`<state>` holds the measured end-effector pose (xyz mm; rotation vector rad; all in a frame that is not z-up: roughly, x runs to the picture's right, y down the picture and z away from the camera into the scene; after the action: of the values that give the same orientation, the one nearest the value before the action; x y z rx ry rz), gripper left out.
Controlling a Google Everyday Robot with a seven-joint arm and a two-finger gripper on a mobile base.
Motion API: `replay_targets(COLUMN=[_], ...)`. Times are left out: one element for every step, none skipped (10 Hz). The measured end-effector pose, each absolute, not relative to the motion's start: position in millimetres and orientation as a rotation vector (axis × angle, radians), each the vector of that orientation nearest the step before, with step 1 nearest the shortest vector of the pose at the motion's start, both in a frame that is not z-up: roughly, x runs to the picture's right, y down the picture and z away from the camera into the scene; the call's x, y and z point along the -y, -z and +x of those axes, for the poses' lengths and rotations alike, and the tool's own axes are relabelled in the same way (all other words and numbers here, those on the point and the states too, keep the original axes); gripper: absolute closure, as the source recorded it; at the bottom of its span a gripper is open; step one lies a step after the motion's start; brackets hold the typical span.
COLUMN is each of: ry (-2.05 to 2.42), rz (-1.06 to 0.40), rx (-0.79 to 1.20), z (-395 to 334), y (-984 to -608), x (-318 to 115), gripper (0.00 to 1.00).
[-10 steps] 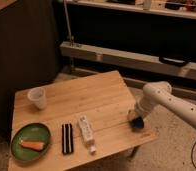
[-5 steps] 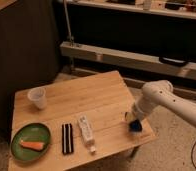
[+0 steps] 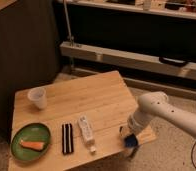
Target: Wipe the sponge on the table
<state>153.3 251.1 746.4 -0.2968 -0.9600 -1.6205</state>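
Reaching over the front right corner of the pale slatted wooden table [image 3: 96, 100], the smooth white arm's gripper [image 3: 128, 134] clamps the small blocky dark blue sponge [image 3: 131, 142] at the edge. A round green plate [image 3: 41, 134] sits far left.

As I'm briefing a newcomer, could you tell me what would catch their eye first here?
The white arm reaches in from the right, its gripper down at the table's front right corner over the dark blue sponge. At front left lies a green plate with something orange.
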Motion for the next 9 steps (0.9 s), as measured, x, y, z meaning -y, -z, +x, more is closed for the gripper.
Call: replay_targets(ry=[1.634,1.659,1.695,1.722,1.746,1.763,1.766,1.775,1.796], rz=[-0.29,-0.283,-0.275,-0.269,-0.264,-0.252,-0.25,-0.237,-0.214], rx=[0.987,1.001,1.021,1.04,1.059,1.071,1.076,1.078,1.078], z=[141.4,130.7,117.0,104.1,91.8,80.6,78.1,71.1,55.3], y=[-745.3,-744.4,-744.1,-745.8,-749.1,-754.6,-757.9,-762.3,-771.1], x=[-259.6,-262.0,-263.3,-264.5,-267.2,-270.2,-272.3,-270.0,-263.1], gripper=[0.74,0.74,0.74,0.74,0.74,0.74,0.74,0.74,0.74])
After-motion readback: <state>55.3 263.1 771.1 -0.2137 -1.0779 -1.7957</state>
